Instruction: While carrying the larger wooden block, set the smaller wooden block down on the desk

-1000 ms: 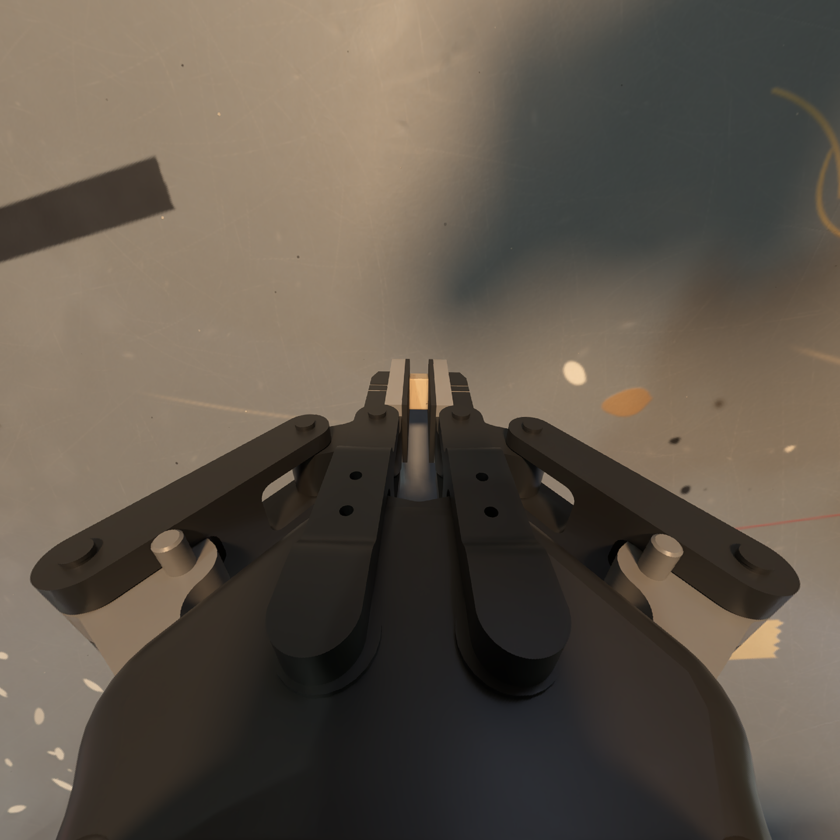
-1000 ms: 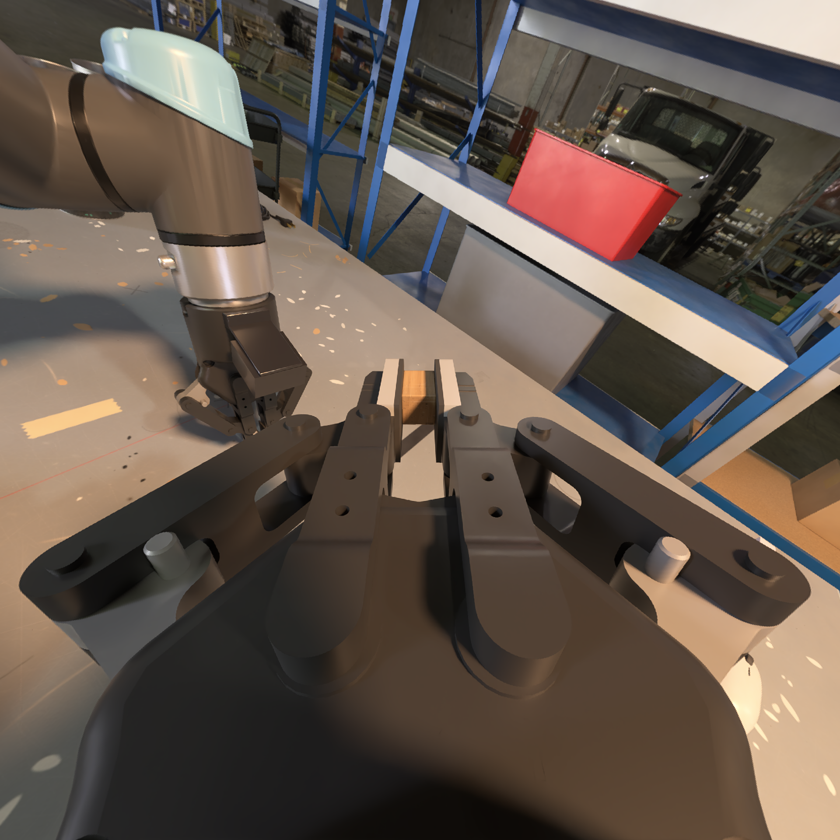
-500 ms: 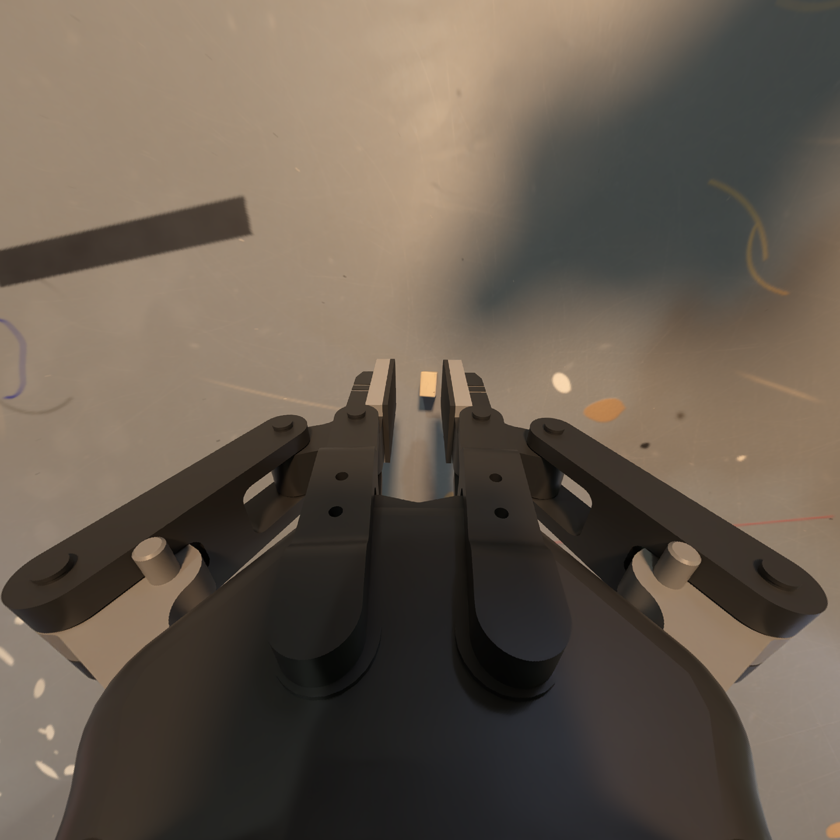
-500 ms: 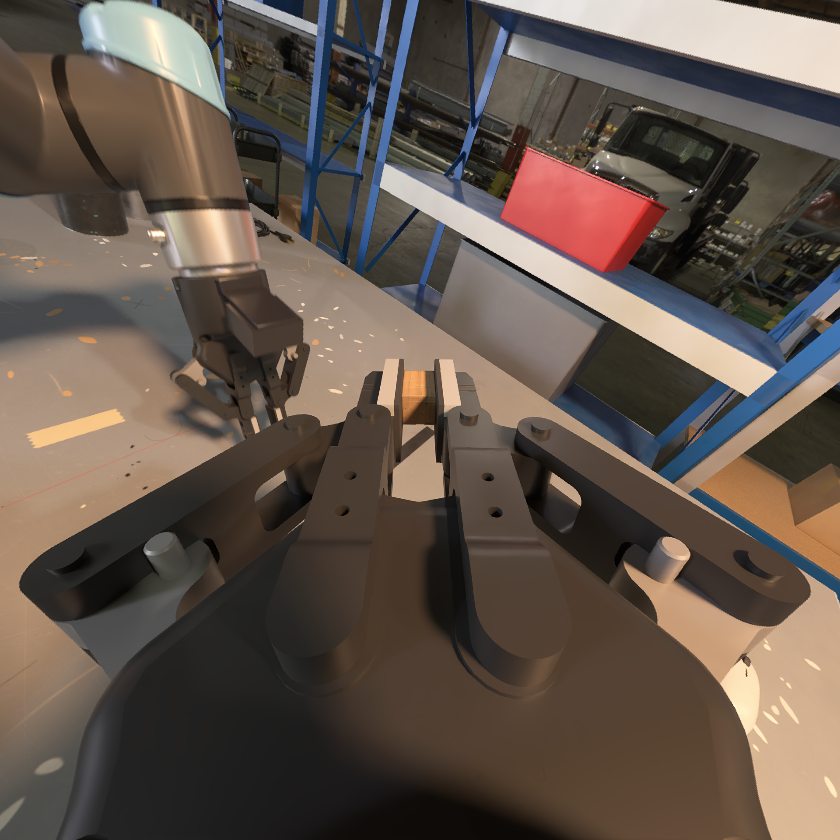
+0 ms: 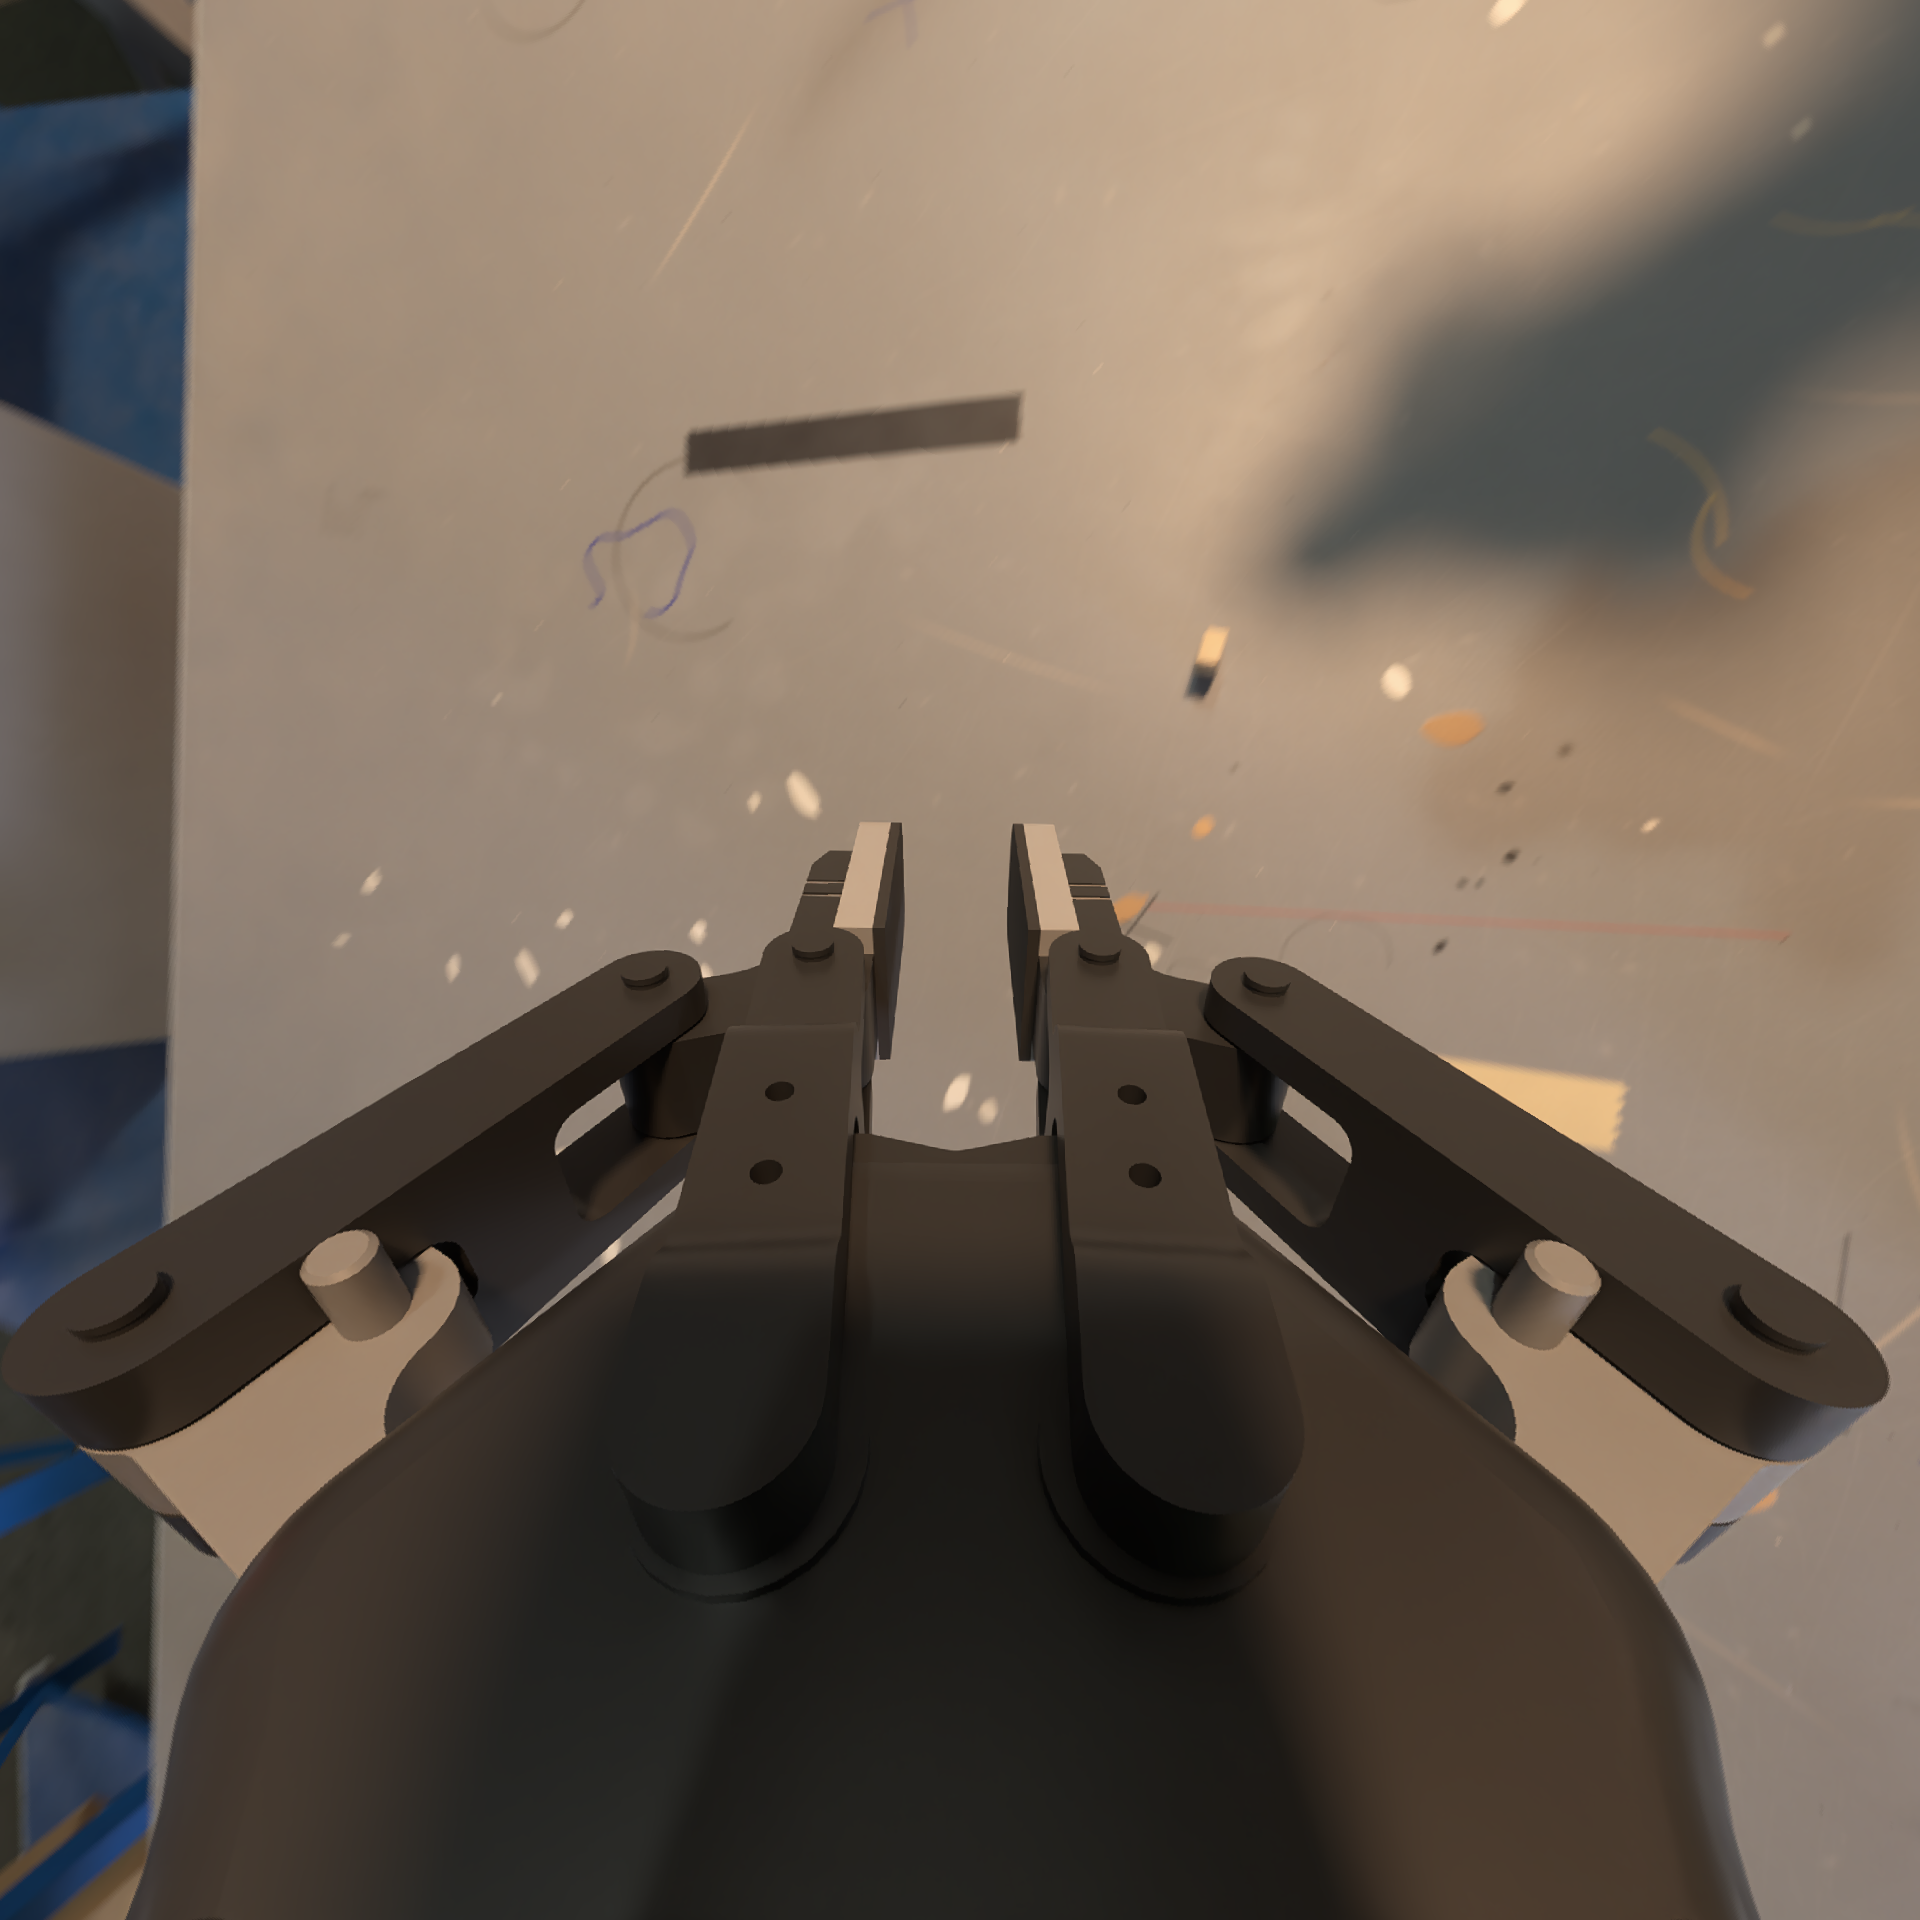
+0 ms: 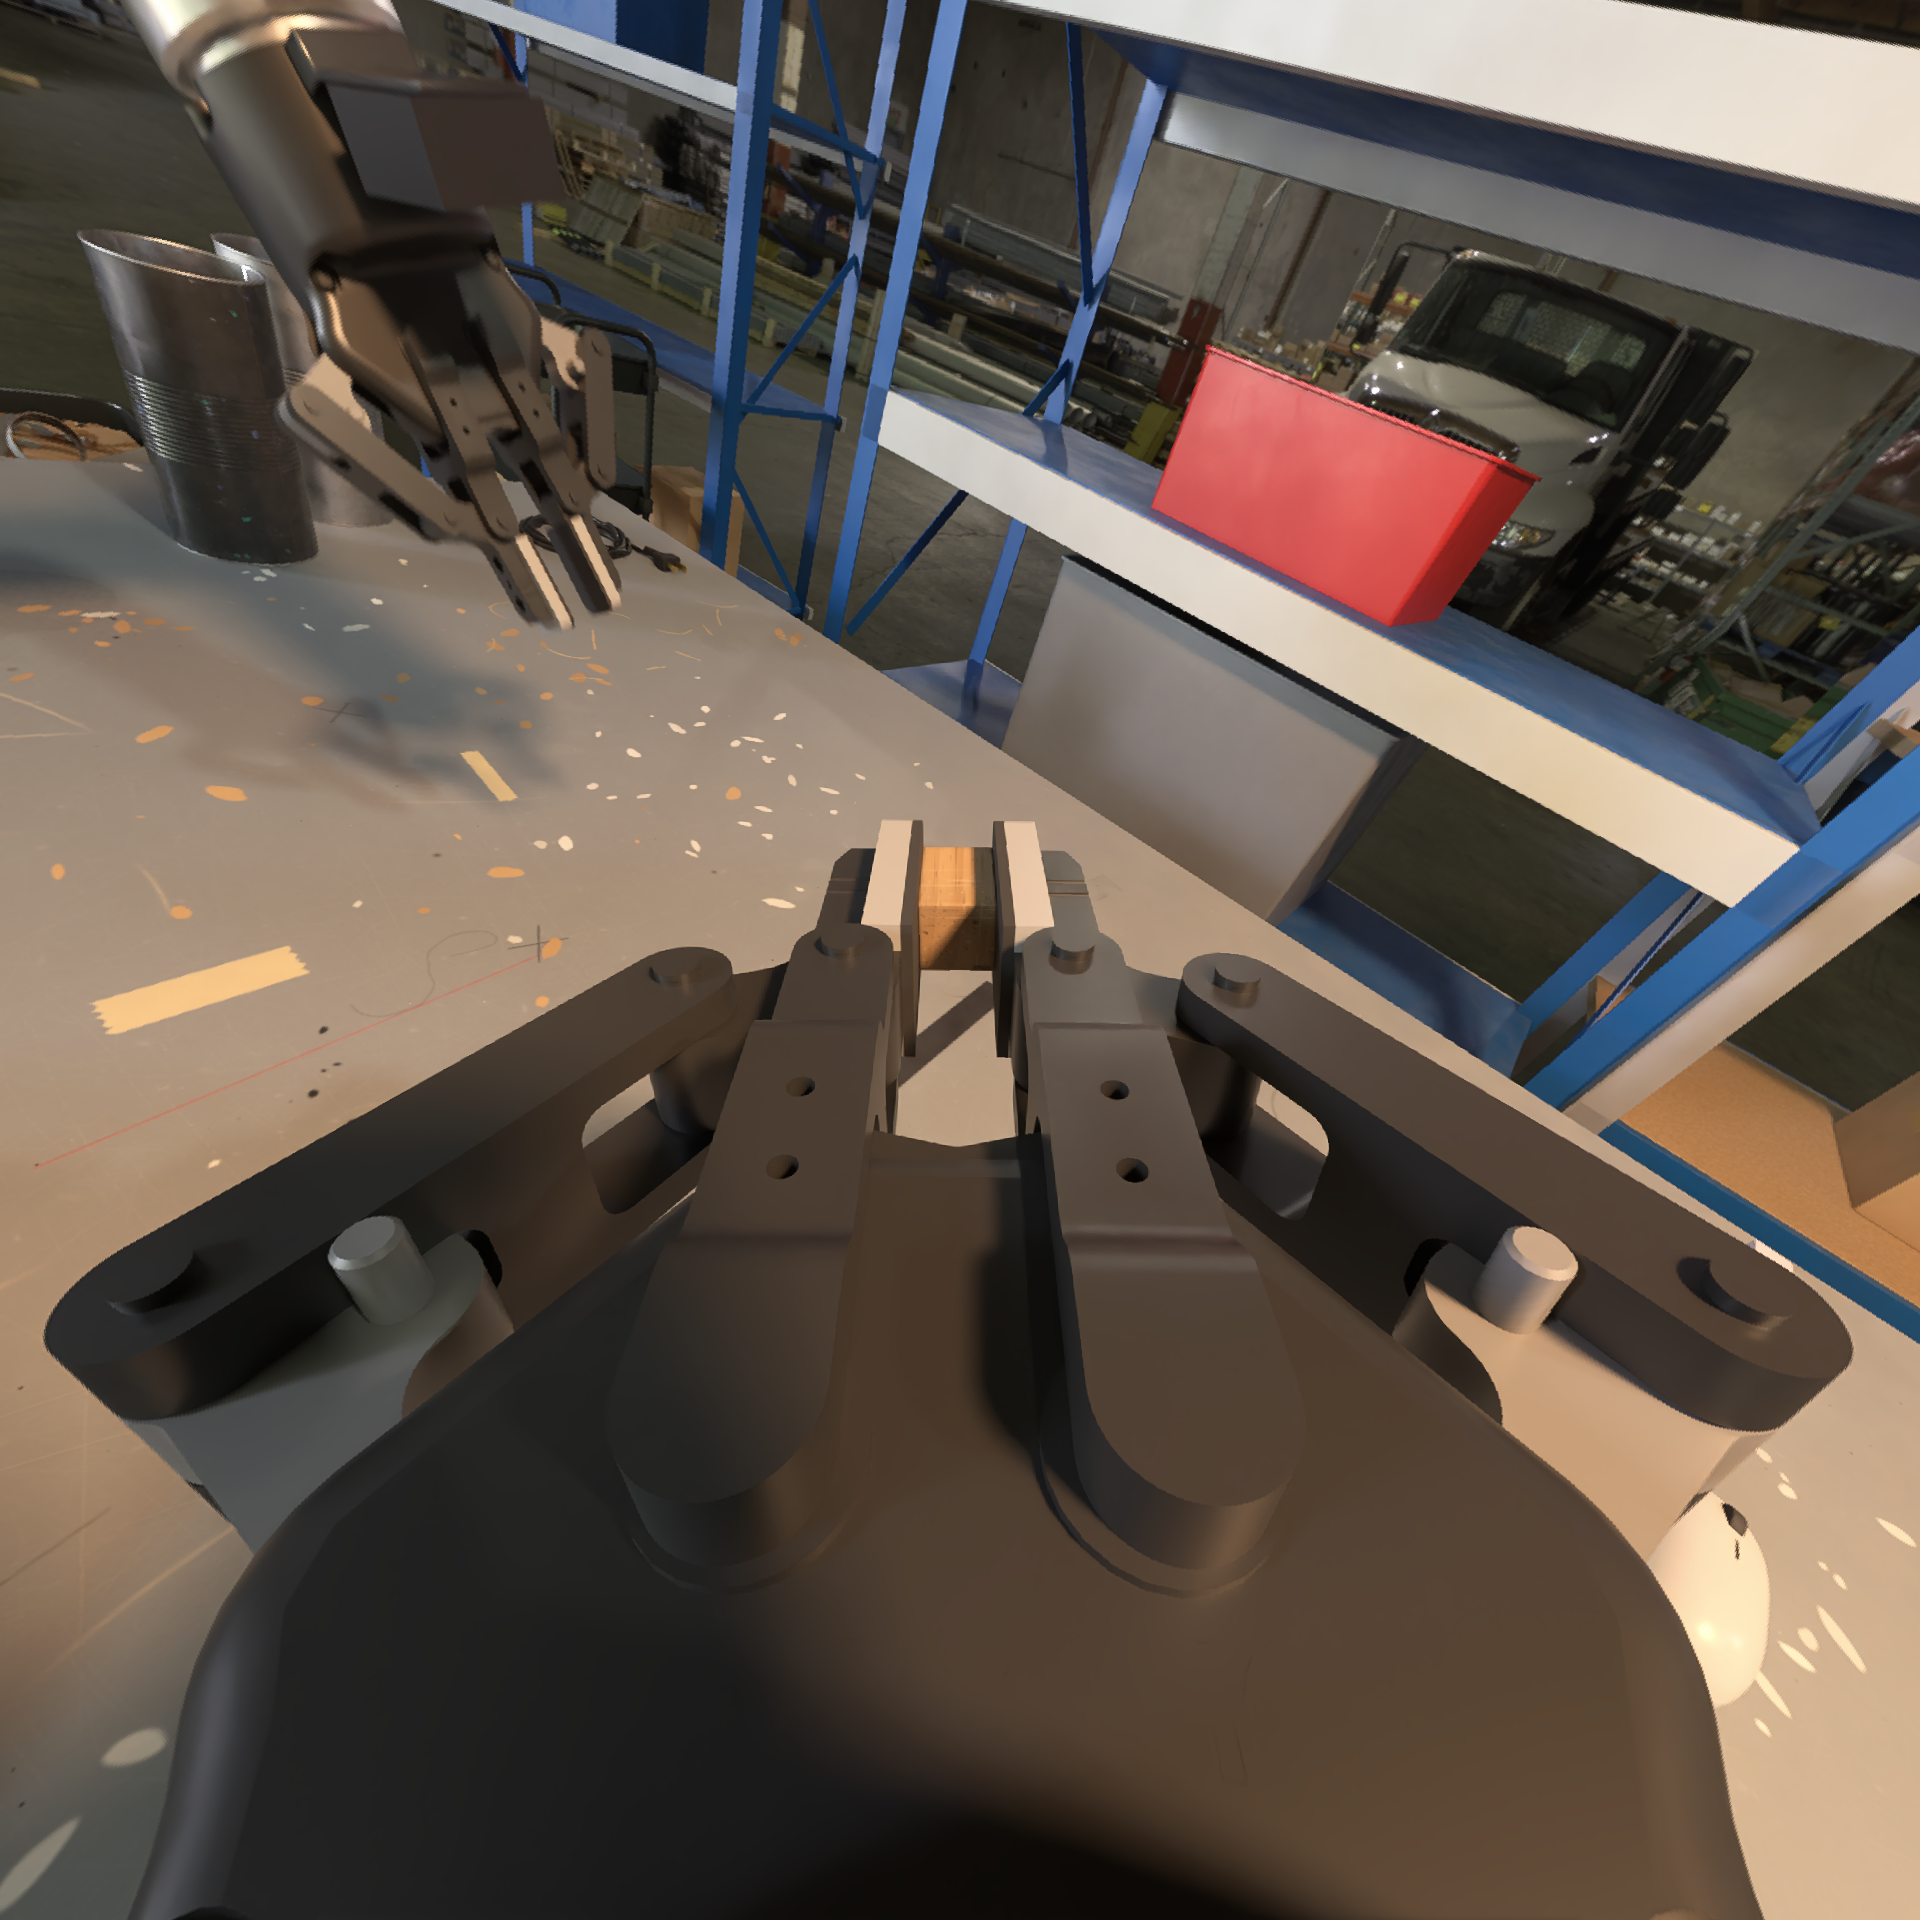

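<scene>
Left wrist view: left end effector released, grasping nothing; one smaller wooden block lies on the worktop. Right end effector is clenched on one larger wooden block.

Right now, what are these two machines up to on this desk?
The right hand is clamped on the larger wooden block, holding it above the grey desk. The left hand is open with nothing between its fingers. The smaller wooden block lies on the desk ahead of it, clear of the fingers. So the small block looks set down while the large one is carried.
</scene>
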{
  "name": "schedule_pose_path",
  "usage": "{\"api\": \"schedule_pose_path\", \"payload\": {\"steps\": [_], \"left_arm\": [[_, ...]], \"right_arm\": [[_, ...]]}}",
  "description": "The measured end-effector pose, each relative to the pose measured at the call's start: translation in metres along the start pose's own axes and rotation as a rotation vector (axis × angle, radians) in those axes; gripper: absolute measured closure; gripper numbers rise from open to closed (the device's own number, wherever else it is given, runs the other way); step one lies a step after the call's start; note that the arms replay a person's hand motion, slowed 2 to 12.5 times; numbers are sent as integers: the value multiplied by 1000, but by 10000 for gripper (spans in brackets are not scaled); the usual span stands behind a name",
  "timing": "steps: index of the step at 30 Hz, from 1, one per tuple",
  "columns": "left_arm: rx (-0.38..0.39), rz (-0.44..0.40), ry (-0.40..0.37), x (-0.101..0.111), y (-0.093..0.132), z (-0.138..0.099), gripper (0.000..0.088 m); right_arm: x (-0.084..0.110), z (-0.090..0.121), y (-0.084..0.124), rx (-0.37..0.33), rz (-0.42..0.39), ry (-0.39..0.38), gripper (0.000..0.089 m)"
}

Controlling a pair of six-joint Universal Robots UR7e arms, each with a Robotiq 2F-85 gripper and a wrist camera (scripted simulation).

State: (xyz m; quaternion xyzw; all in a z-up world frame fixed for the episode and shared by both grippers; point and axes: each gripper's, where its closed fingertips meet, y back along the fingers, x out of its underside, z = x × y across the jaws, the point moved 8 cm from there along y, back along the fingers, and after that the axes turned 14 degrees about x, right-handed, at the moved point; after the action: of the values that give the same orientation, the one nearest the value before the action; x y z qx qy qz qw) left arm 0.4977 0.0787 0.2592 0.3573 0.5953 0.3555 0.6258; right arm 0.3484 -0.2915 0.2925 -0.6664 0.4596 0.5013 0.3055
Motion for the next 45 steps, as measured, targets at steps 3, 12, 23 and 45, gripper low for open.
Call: {"api": "schedule_pose_path", "payload": {"steps": [3, 12, 23, 45], "left_arm": [[-59, 39, 21, 24, 27, 8, 696], [-87, 171, 181, 106, 50, 33, 696], [11, 352, 234, 179, 6, 56, 715], [161, 421, 221, 209, -58, 86, 719]], "right_arm": [[0, 1, -1, -2, 2, 0, 776], [1, 9, -10, -11, 33, 24, 776], [9, 16, -25, -13, 87, 47, 776], [18, 15, -35, -2, 141, 59, 776]]}}
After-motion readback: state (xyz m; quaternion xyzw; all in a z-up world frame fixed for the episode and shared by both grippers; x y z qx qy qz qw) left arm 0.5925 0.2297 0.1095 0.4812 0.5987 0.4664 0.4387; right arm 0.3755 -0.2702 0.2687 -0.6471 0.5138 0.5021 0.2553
